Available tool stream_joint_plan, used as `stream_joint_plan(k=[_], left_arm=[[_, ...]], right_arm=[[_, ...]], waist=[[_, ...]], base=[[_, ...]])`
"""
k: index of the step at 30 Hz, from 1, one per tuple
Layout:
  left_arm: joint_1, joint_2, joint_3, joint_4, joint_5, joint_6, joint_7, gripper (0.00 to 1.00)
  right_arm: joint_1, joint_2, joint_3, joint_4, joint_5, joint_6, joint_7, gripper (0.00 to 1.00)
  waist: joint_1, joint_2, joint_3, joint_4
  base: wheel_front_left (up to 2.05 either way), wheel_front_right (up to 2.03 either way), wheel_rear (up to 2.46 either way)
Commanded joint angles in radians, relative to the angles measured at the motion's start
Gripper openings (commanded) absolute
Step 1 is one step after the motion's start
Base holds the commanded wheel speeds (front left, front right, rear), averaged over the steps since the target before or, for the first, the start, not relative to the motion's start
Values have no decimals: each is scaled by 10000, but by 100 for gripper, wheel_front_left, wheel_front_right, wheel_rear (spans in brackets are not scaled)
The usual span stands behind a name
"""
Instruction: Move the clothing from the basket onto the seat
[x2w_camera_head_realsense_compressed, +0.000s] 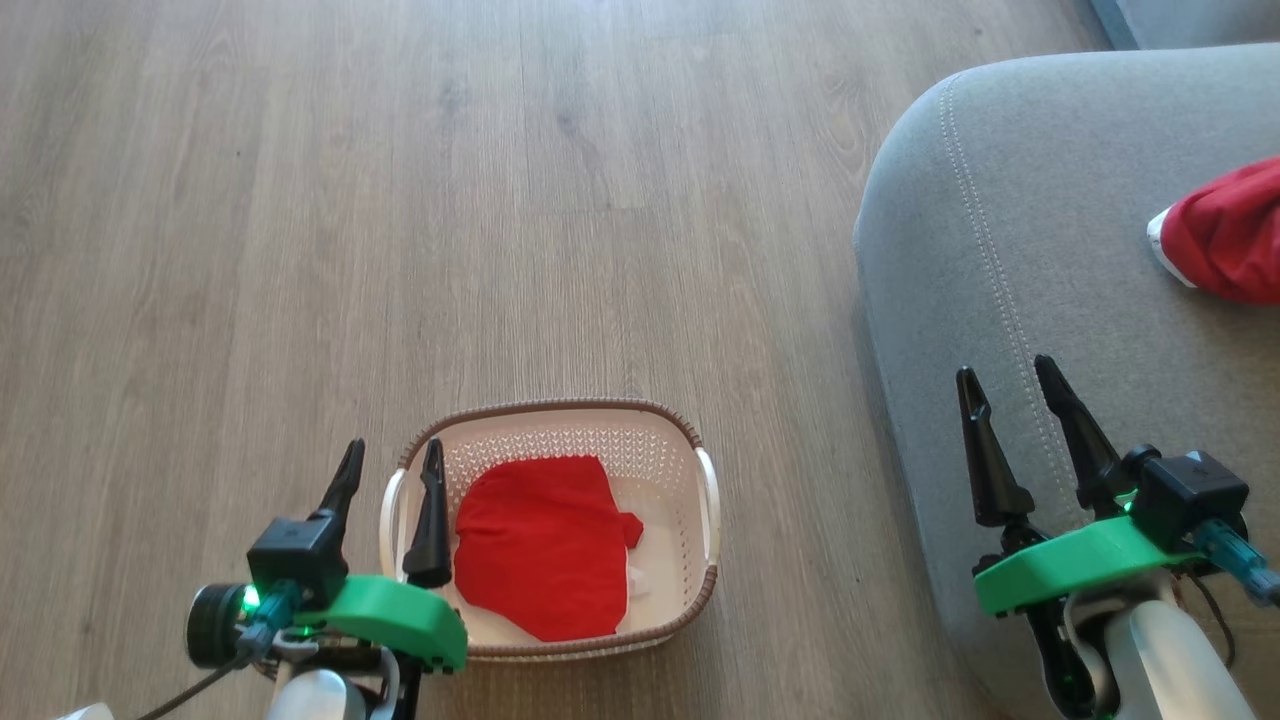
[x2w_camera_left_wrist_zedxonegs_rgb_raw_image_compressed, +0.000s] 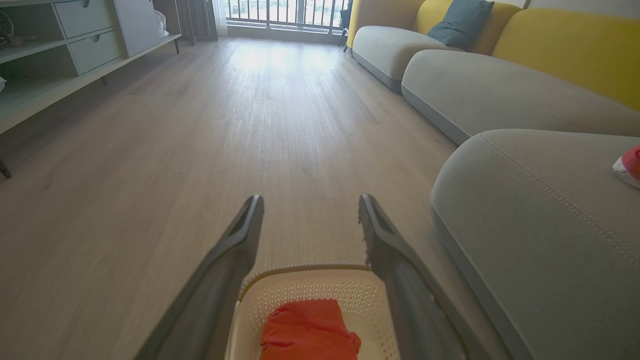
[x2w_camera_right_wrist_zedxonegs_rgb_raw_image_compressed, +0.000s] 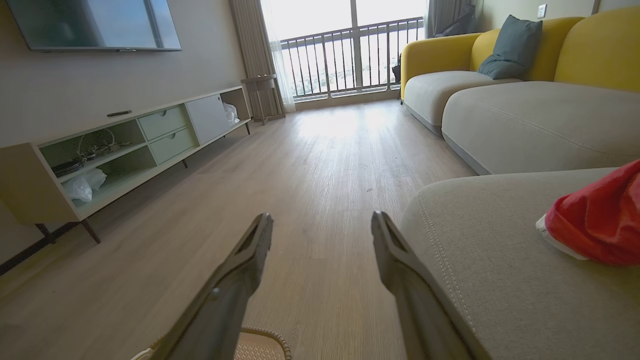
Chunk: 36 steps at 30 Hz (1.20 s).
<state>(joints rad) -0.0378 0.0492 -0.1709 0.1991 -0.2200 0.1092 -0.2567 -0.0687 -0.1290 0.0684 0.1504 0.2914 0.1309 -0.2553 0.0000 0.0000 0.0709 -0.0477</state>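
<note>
One red garment (x2w_camera_head_realsense_compressed: 543, 547) lies spread on the floor of the cream basket (x2w_camera_head_realsense_compressed: 690, 432), which stands on the wood floor; it also shows in the left wrist view as the red garment (x2w_camera_left_wrist_zedxonegs_rgb_raw_image_compressed: 309, 331) inside the basket (x2w_camera_left_wrist_zedxonegs_rgb_raw_image_compressed: 305, 272). A second red garment with white trim (x2w_camera_head_realsense_compressed: 1225, 232) rests on the grey seat (x2w_camera_head_realsense_compressed: 1010, 260), seen too in the right wrist view as red cloth (x2w_camera_right_wrist_zedxonegs_rgb_raw_image_compressed: 597, 220) on the seat (x2w_camera_right_wrist_zedxonegs_rgb_raw_image_compressed: 480, 240). My left gripper (x2w_camera_head_realsense_compressed: 392, 458) hangs open over the basket's left rim, empty. Over the seat's front corner my right gripper (x2w_camera_head_realsense_compressed: 1005, 372) is open and empty.
Wood floor (x2w_camera_head_realsense_compressed: 400, 200) stretches ahead and to the left. Further grey and yellow sofa sections (x2w_camera_right_wrist_zedxonegs_rgb_raw_image_compressed: 530, 105) line the right side, a low cabinet (x2w_camera_right_wrist_zedxonegs_rgb_raw_image_compressed: 130, 145) the left wall, and a balcony door (x2w_camera_right_wrist_zedxonegs_rgb_raw_image_compressed: 350, 50) closes the far end.
</note>
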Motion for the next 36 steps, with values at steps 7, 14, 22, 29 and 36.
stream_joint_plan(k=[7, 14, 22, 29, 36], left_arm=[[-442, 11, 255, -238, 1, -14, -51, 100], [-438, 11, 222, -191, -22, -33, -51, 100], [-445, 11, 199, -140, -8, -68, -51, 100], [-370, 11, 205, -118, -9, -74, -51, 100], [-473, 11, 157, 235, -81, -122, -51, 100]], right_arm=[[-334, 14, 161, -249, -28, -2, -64, 100], [-349, 72, 100, -208, 138, -2, -64, 100], [-371, 85, 103, -193, 154, -2, -64, 100], [-387, 134, 104, -153, 227, -2, -64, 100], [-483, 160, 23, 56, 178, -2, -65, 100]], waist=[[0, 0, 52, 41], [0, 0, 42, 48], [0, 0, 24, 59], [0, 0, -12, 21], [0, 0, 440, -178]], base=[[0, 0, 0], [0, 0, 0], [0, 0, 0], [0, 0, 0], [0, 0, 0]])
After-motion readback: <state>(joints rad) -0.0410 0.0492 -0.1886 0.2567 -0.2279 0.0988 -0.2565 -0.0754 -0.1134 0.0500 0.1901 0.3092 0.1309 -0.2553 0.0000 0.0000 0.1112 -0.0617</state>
